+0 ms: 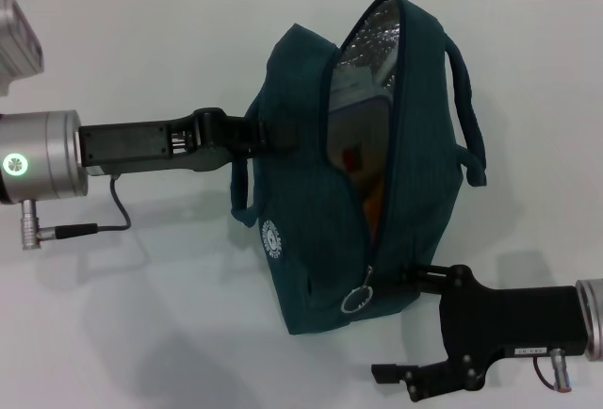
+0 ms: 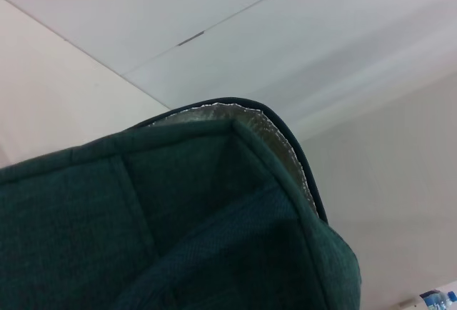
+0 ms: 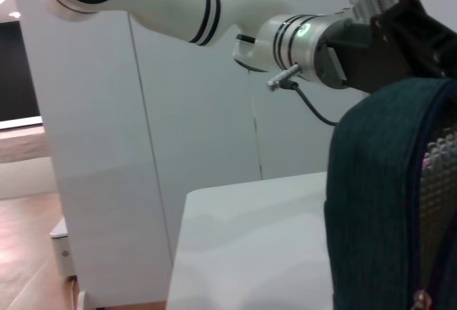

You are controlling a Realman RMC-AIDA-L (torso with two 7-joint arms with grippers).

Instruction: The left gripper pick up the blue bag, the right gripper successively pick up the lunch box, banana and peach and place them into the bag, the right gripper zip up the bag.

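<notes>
The worktop carries little besides the bag, which stands in the middle of my view with its mouth gaping and the foil lining showing at the far end. It is soft cloth with no frame, so it will sag and fold wherever it is not supported (loaded, it is probably weighty enough to slump). Inside I make out something red and something orange, too hidden to name.

My left claw comes in from the left, clenched on the bag's left wall near the rim, holding that side up. My right claw is at the bag's near right corner, its fingers spread apart, the far one up against the cloth and nothing held between them.

The zipper runs the length of the mouth. Its ring pull, hanging at the near end just left of my right claw, is the place to take hold: small, hard, free-swinging and likely to slip unless pinched squarely.
</notes>
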